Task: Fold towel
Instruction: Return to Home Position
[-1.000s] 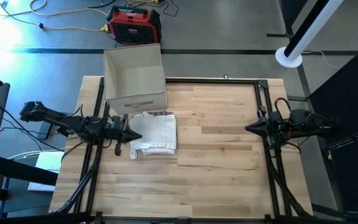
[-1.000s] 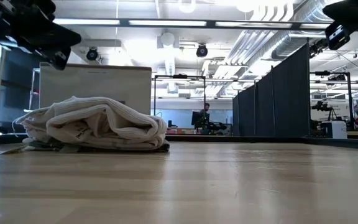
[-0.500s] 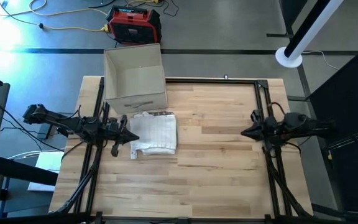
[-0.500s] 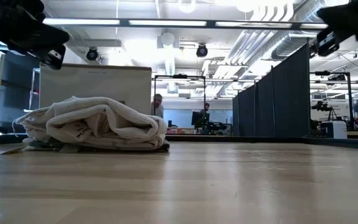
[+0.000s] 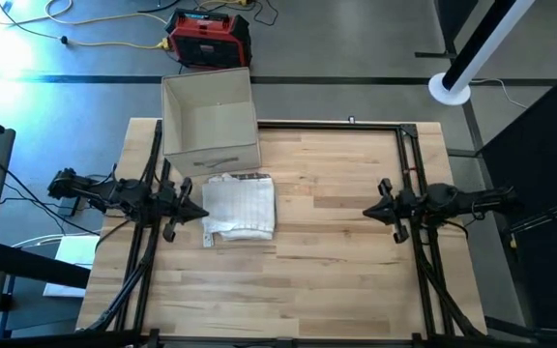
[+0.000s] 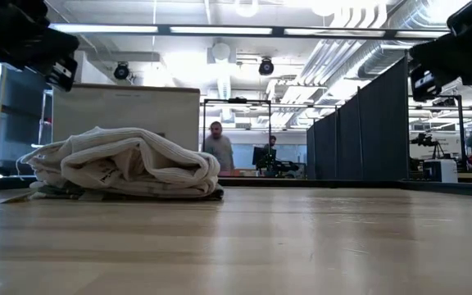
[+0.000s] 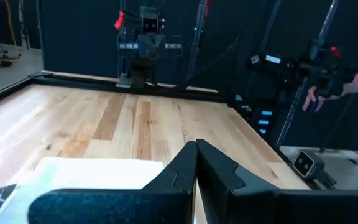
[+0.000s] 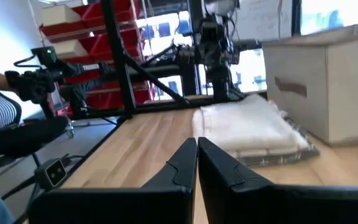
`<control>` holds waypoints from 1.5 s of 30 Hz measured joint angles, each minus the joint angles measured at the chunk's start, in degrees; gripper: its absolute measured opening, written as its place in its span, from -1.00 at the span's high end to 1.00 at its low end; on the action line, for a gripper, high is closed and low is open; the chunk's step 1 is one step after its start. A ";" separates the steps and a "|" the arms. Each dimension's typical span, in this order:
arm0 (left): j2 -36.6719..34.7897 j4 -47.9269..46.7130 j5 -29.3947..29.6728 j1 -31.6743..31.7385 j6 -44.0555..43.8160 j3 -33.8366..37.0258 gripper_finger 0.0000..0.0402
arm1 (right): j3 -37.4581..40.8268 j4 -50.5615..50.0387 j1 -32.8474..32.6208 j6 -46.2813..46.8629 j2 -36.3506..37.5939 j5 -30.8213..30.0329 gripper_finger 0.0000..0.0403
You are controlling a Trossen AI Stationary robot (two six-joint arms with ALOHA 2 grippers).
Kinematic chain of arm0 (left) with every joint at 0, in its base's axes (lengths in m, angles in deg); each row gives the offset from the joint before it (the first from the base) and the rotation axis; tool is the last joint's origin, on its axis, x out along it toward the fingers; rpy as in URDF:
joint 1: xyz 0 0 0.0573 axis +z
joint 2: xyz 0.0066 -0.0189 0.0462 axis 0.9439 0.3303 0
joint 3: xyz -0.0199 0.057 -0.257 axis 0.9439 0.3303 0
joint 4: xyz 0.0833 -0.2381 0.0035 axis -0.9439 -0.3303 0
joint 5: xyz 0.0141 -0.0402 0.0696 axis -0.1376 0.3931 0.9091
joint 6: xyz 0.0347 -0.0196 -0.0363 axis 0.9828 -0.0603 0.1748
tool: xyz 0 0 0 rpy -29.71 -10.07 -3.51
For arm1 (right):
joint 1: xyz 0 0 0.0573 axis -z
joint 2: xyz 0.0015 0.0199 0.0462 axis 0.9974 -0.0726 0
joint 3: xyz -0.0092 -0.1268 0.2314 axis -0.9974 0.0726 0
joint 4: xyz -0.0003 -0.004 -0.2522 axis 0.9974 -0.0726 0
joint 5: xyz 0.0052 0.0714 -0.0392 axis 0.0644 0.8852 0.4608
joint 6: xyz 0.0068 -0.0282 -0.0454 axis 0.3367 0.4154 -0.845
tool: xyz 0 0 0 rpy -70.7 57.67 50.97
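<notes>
White folded towels [image 5: 240,205] lay stacked on the left rear of the tabletop [image 5: 337,261], just in front of a pale box [image 5: 209,121]. The pile looked nearly square from above, and its rounded fold faced the right arm's side. The left gripper [image 5: 201,215] hung at the pile's left edge, and the right gripper [image 5: 366,211] stood well apart across bare wood, each with jaws pressed together.

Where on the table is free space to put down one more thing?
Bare wood lies between the towels and the right gripper, and across the table side away from the box. Crowded: the corner with box, towels and left gripper.
</notes>
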 joint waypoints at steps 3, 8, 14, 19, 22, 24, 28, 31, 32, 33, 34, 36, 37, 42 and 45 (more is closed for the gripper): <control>-0.04 -0.59 0.50 0.00 -1.65 0.00 1.00 | 0.00 -0.27 0.00 0.50 -0.08 -0.39 1.00; -0.04 -0.35 0.40 0.00 3.21 0.00 1.00 | 0.00 -0.29 0.00 -0.02 -0.08 -0.41 1.00; -0.04 -0.33 0.53 0.00 3.37 0.00 1.00 | 0.00 -0.31 0.00 0.34 -0.08 -0.47 1.00; -0.04 -0.33 0.53 0.00 3.38 0.00 1.00 | -0.02 -0.33 0.00 0.52 -0.08 -0.56 1.00; -0.04 -0.33 0.54 0.00 3.38 0.00 1.00 | -0.02 -0.35 0.00 0.52 -0.08 -0.57 1.00; -0.04 -0.33 0.53 0.00 3.38 0.00 1.00 | -0.02 -0.38 0.00 0.52 -0.08 -0.58 1.00; -0.04 -0.33 0.55 0.00 3.38 0.00 1.00 | -0.02 -0.40 0.00 0.52 -0.08 -0.58 1.00; -0.04 -0.33 0.55 0.00 3.38 0.00 1.00 | -0.02 -0.40 0.00 0.52 -0.08 -0.58 1.00; -0.04 -0.33 0.55 0.00 3.38 0.00 1.00 | -0.02 -0.40 0.00 0.52 -0.08 -0.58 1.00; -0.04 -0.33 0.55 0.00 3.38 0.00 1.00 | -0.02 -0.42 0.00 0.52 -0.08 -0.58 1.00; -0.04 -0.32 0.55 0.00 3.38 0.00 1.00 | -0.02 -0.42 0.00 0.52 -0.08 -0.58 1.00; -0.04 -0.33 0.55 0.00 3.38 0.00 1.00 | -0.02 -0.42 0.00 0.52 -0.08 -0.58 1.00; -0.04 -0.33 0.55 0.00 3.38 0.00 1.00 | -0.02 -0.44 0.00 0.52 -0.08 -0.58 1.00; -0.04 -0.33 0.55 0.00 3.38 0.00 1.00 | -0.02 -0.44 0.00 0.52 -0.08 -0.57 1.00; -0.04 -0.33 0.55 0.00 3.38 0.00 1.00 | -0.02 -0.44 0.00 0.52 -0.08 -0.58 1.00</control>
